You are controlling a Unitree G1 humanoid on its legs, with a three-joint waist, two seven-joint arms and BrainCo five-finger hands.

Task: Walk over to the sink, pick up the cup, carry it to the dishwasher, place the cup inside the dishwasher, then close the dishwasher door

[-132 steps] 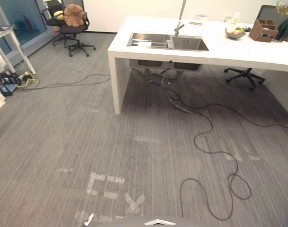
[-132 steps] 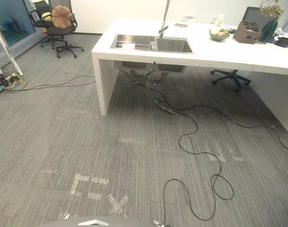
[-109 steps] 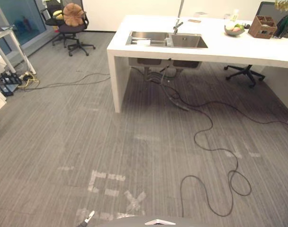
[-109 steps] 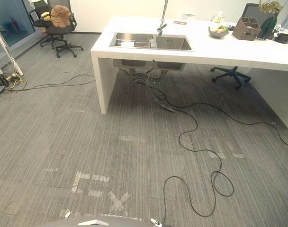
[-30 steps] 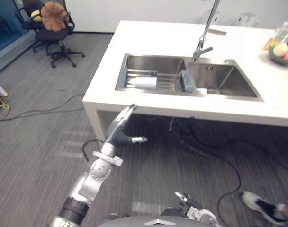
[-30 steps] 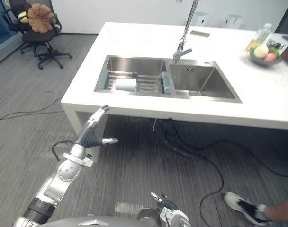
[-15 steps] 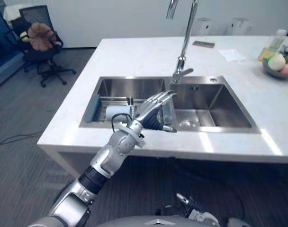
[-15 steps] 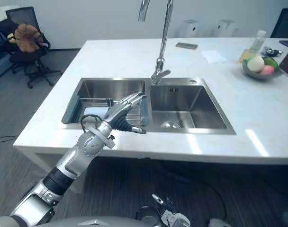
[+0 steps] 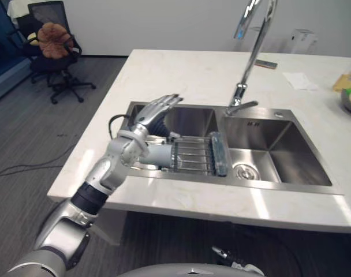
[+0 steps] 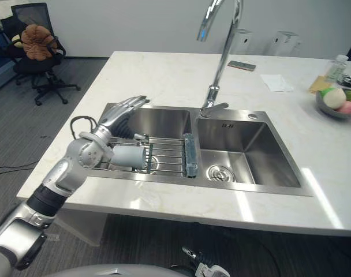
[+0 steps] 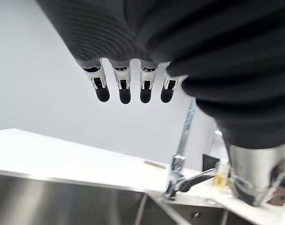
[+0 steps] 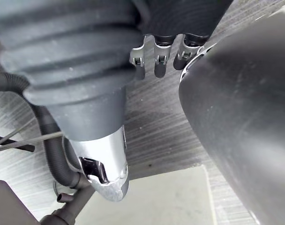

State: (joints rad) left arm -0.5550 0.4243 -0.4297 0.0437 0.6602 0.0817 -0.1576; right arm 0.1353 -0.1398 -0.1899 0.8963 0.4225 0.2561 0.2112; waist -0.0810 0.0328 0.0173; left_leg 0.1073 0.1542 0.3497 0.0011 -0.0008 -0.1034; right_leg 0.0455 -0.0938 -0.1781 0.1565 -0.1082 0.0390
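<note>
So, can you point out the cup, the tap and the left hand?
cup [image 10: 128, 156], right eye view, on its side wall.
tap [image 10: 221, 57], right eye view, on its tall neck.
left hand [image 10: 115, 123], right eye view, on the back of the hand.

The left hand [image 9: 148, 120] has silver fingers [image 11: 124, 91] with dark tips, a dark ribbed cover [image 11: 189, 51] and silver-grey arm [image 9: 114, 165].

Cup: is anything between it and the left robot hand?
Nothing visible. The cup lies on its side on the wire rack in the sink's left basin; the open left robot hand hovers just above it.
</note>
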